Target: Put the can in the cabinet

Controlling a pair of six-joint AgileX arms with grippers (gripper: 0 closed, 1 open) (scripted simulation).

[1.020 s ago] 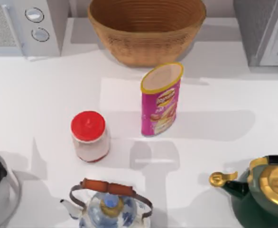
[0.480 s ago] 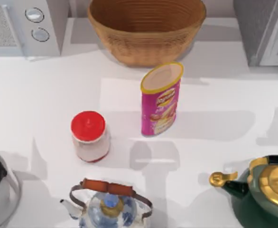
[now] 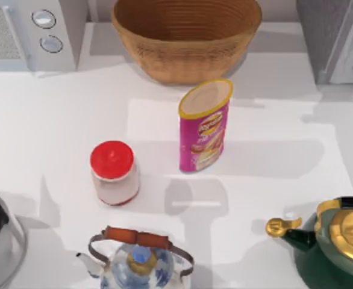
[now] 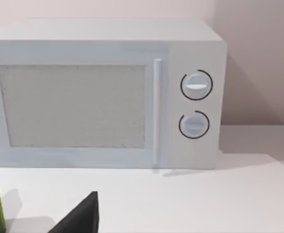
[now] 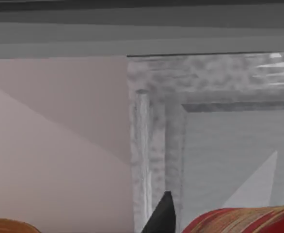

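The can [image 3: 204,125] stands upright in the middle of the table, a tall magenta cylinder with a yellow rim and a pale top. The cabinet [image 3: 339,39] is at the back right corner. In the right wrist view its grey marbled door and upright handle [image 5: 142,155] are close ahead, with a dark tip of my right gripper [image 5: 162,218] low in front of them, far from the can. A dark tip of my left gripper [image 4: 82,216] faces the microwave [image 4: 108,97], parked at the table's left.
A short red-lidded jar [image 3: 113,172] stands left of the can. A wicker basket [image 3: 185,36] sits behind it and the microwave [image 3: 32,30] at the back left. A blue-white teapot [image 3: 138,260] and a green kettle [image 3: 336,241] stand along the front edge.
A shadow at the table's right has slid from beside the kettle toward the cabinet. The can, the jar and the other objects have not moved.
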